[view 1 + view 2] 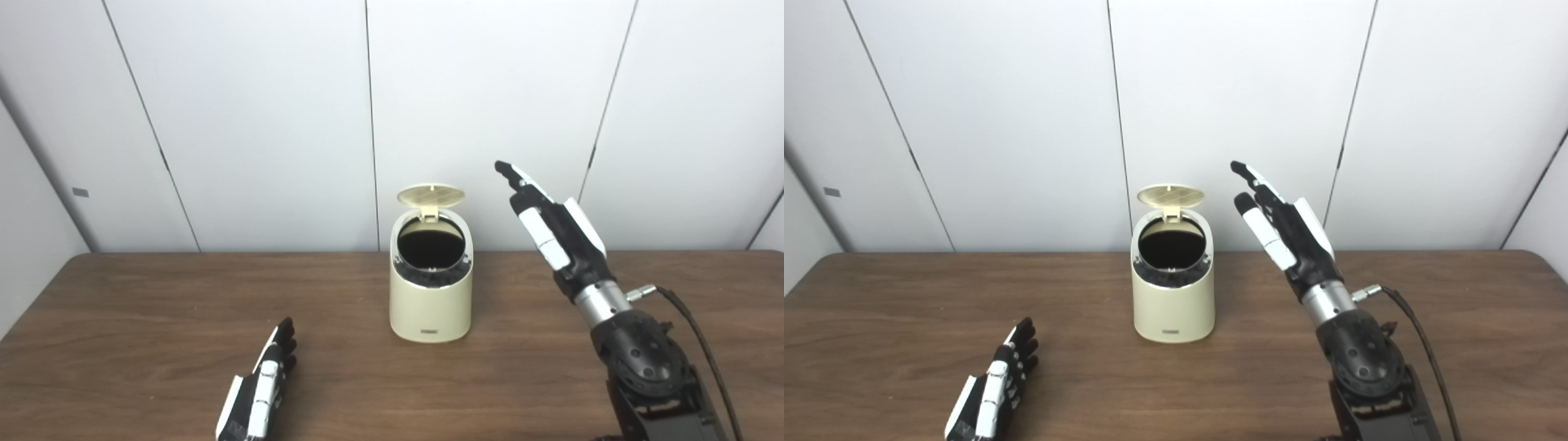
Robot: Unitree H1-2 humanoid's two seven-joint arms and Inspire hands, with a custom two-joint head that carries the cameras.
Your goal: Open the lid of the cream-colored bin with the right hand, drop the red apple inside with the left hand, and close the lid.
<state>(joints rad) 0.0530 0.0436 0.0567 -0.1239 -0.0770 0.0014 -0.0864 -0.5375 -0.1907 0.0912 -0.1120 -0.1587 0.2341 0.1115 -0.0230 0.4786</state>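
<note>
The cream-colored bin [430, 288] stands mid-table, lid [430, 195] tipped upright, no apple visible. The right hand [554, 226], released and empty, hovers just right of the lid, nearer than the left hand [260, 386], flat, holding nothing.

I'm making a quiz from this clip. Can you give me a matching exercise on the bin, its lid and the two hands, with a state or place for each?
1. lid
2. left hand
3. right hand
4. bin

A. raised in the air, holding nothing
B. low over the table
C. flipped up
D. standing upright, mouth uncovered

Pairs: 1-C, 2-B, 3-A, 4-D
</note>
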